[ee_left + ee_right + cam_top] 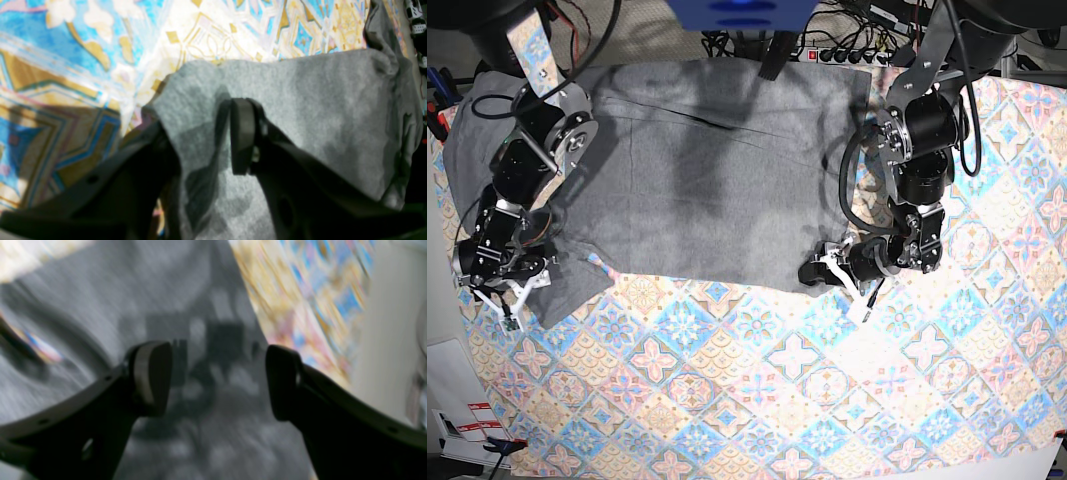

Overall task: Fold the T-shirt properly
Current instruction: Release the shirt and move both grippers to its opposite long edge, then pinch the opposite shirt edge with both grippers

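Observation:
The grey T-shirt (707,160) lies spread across the far half of the table, front down or up I cannot tell. My left gripper (822,268) sits low at its near right corner. In the left wrist view the T-shirt (317,110) edge runs between the jaws of that gripper (203,133). One pad (242,133) shows bare, the other finger is draped by fabric, and a gap still stands between them. My right gripper (515,295) hovers over the shirt's left sleeve area. In the blurred right wrist view this gripper (218,380) is wide open above grey T-shirt fabric (100,290), holding nothing.
A colourful tile-patterned cloth (777,400) covers the table under the shirt. Cables and a power strip (847,55) lie behind the shirt's far edge. Papers (462,425) sit off the table's near left corner. Both arm bases stand at the shirt's two far corners.

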`<state>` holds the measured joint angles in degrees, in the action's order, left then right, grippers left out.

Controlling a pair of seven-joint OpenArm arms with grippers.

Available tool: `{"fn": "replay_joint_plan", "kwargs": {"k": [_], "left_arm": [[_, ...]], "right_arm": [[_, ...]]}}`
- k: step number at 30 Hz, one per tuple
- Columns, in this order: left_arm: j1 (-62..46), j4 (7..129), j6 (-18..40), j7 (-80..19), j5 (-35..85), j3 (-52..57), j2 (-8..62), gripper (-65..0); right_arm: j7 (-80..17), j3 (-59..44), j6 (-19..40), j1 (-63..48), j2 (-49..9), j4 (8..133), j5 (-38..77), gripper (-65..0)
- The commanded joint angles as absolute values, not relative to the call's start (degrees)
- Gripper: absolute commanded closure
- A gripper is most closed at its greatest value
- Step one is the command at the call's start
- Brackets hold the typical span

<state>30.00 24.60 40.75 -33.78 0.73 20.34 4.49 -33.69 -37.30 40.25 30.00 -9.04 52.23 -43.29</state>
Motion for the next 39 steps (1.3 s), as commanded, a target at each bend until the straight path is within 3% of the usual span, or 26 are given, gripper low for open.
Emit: {"fn": "replay_joint_plan", "kwargs": {"k": [1, 9, 12, 27, 39], "left_arm": [[29.85, 24.40, 40.00, -37.93, -2.68, 20.00, 4.35, -18.9], [29.76, 24.40, 40.00, -37.93, -2.33, 20.18, 6.46, -18.7], [29.76, 24.40, 40.00, -37.93, -2.33, 20.18, 6.81, -18.7], [29.76, 24.40, 40.00, -37.93, -2.68, 20.18, 6.90, -18.7], [27.12, 24.75, 40.00, -37.93, -2.24, 20.18, 8.13, -18.6]], "right_arm": [[-30.55, -37.14, 40.00, 33.27, -9.71, 49.98, -42.95, -43.4], [-14.20, -37.49, 40.00, 40.75, -15.60, 27.30, -42.95, -43.5], [-10.59, -38.37, 34.95, 42.15, -17.71, 22.64, -42.95, -43.5], [3.38, -38.90, 23.60, 39.96, -27.74, 7.08, -43.03, -43.6], [4.00, -38.55, 23.16, 36.88, -28.00, 6.37, -43.12, -43.6]]}}
